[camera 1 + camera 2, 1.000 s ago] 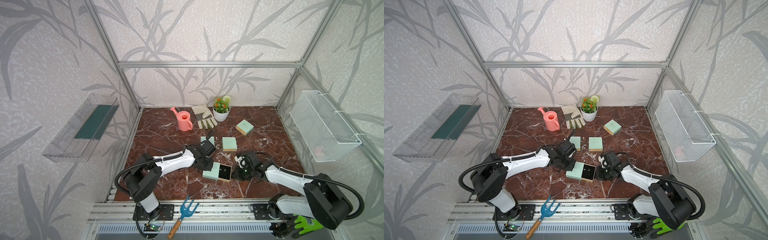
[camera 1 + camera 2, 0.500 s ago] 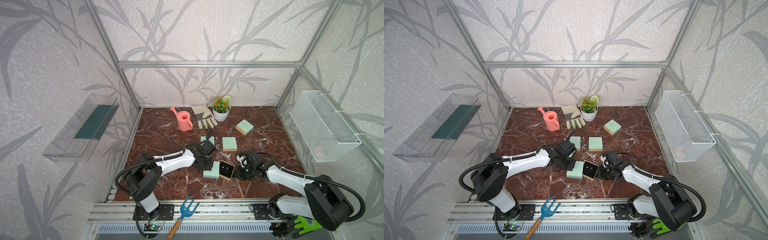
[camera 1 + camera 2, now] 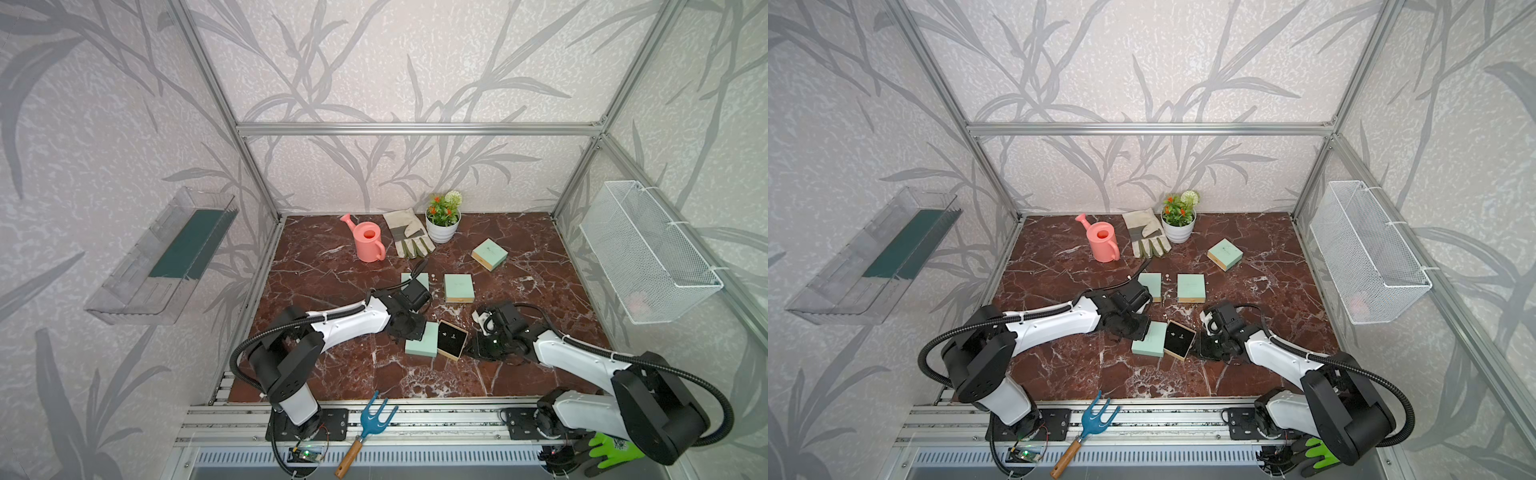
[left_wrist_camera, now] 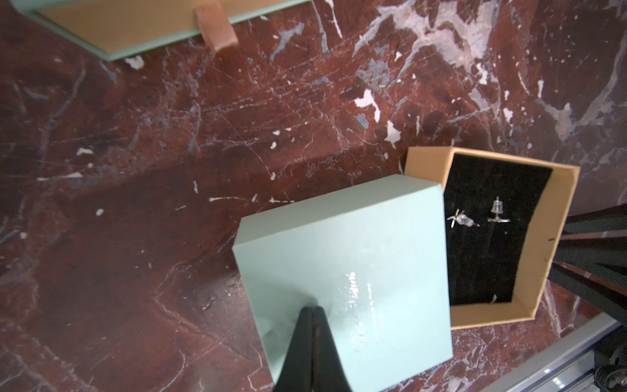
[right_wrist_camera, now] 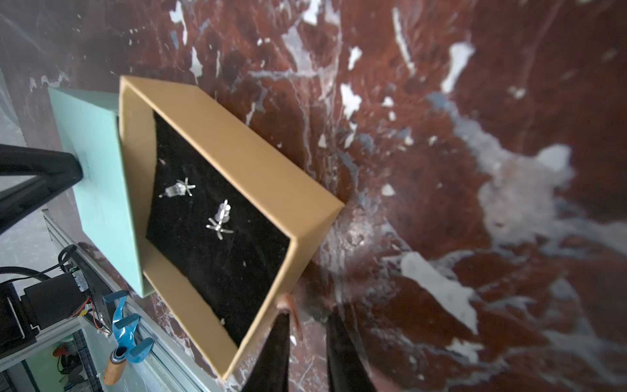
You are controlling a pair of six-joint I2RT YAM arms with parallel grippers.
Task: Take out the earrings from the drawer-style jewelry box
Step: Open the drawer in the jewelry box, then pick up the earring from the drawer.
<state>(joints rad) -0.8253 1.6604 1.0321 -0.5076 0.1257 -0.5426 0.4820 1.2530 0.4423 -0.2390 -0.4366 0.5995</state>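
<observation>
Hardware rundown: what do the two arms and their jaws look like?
Both arms match: the left arm and right arm have white link shells, black joints and bases, and a black corrugated cable conduit looping off each. The jaws are slim, black, tapered.

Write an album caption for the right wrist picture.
Two tiny silvery earrings lie in the pulled-out drawer, the right tool open near its corner.
</observation>
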